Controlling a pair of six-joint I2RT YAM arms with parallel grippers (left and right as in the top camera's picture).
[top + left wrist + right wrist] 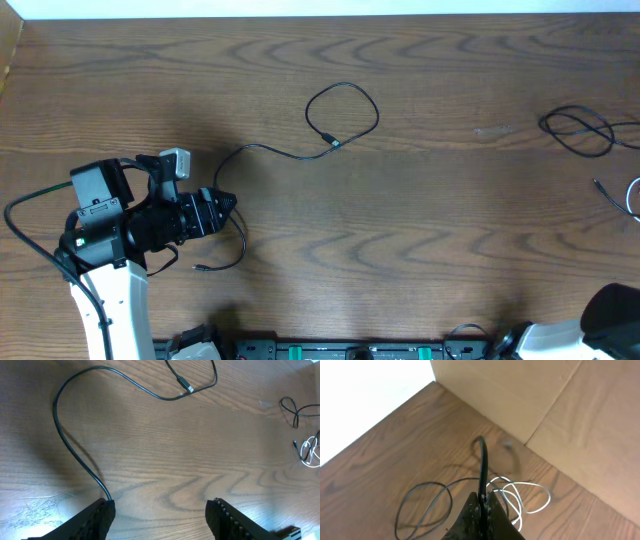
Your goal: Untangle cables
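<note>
A long thin black cable (pixel 270 152) lies on the wooden table, with a loop (pixel 342 108) at the far middle and a plug end (pixel 199 268) near the front. My left gripper (pixel 228 207) sits high over this cable. In the left wrist view the jaws (pixel 162 510) are open, and the cable (pixel 75 450) runs under the left finger. A tangled black cable (pixel 578 130) and a white cable (pixel 634 196) lie at the far right. My right gripper (pixel 482 502) is shut on a black cable (pixel 481 467) that rises from its tips, above a white cable (pixel 527 495) and a black loop (pixel 420 505).
The right arm's base (pixel 610 318) is at the front right corner; its gripper is out of the overhead view. A cardboard wall (pixel 555 405) stands behind the right-hand cables. A USB plug (pixel 186 384) lies at the loop's end.
</note>
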